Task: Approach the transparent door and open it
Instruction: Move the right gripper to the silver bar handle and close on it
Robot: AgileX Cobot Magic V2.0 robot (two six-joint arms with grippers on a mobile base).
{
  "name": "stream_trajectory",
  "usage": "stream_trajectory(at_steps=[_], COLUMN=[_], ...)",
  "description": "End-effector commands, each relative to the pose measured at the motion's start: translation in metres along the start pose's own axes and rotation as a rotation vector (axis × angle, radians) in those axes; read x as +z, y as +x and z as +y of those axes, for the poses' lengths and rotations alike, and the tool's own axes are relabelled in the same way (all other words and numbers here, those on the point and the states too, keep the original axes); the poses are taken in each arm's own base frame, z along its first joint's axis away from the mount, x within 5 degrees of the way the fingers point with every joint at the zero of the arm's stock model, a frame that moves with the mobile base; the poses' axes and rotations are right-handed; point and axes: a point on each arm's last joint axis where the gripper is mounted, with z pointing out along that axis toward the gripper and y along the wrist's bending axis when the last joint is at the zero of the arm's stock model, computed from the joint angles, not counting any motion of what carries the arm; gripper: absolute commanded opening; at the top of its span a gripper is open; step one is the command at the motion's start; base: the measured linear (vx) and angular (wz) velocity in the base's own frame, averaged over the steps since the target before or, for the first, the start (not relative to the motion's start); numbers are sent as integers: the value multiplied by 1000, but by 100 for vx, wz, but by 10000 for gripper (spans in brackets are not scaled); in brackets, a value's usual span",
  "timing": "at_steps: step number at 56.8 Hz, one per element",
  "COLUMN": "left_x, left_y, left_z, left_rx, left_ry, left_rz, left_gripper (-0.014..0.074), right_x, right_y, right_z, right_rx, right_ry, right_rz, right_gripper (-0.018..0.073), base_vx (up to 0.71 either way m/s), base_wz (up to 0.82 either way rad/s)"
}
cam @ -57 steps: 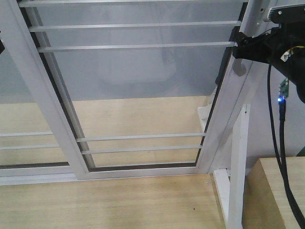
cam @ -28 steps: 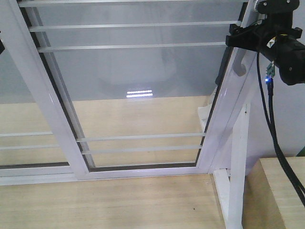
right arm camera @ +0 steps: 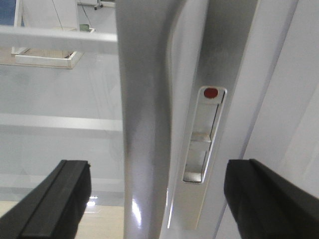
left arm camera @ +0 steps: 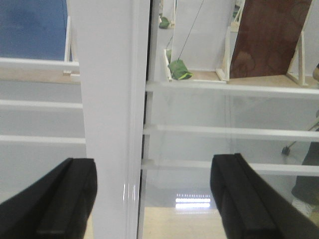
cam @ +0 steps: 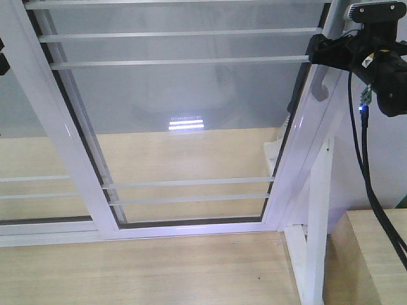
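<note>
**Edges and clearance.** In the right wrist view the right claw is spread wide. Its two black fingers are set on either side of the pull handle and of the latch recess with its red dot. A gap is seen on each side and nothing is gripped. In the left wrist view the left claw is likewise released and straddles a white vertical frame post without contact. In the front view the door's right stile is closely bordered by the white slanted support brace, and a black cable hangs beside it. Wooden floor lies below the bottom rail.

**Change.** Compared with half a second ago, the right arm's black body is shifted slightly right and lower, and the door frame is unmoved. The bright reflection on the glass, absent one second ago, is present.

**Door.** The transparent door fills the centre of the front view. Clear glass is held in a white frame and crossed by paired thin white bars near top and bottom. The curved silver-grey handle is carried on the right stile. A similar barred panel adjoins at the left.
</note>
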Motion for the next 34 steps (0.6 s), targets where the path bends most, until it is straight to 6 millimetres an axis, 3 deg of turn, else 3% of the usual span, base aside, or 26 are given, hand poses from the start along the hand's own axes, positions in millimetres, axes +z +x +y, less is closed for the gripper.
stream_trajectory(at_steps=[1,34], left_x=[-2,1], left_y=[-21,-15], left_z=[-2,-2], left_rx=[-4,-4], left_ry=[6,6], left_rz=[-119,-81], left_gripper=[575,575], right_x=[-6,18], right_y=[-39,-50], right_z=[-2,-3], right_rx=[-10,0], right_ry=[4,4], right_rz=[-193,-232], right_gripper=[594,564], base_vx=[0,0], base_wz=[0,0])
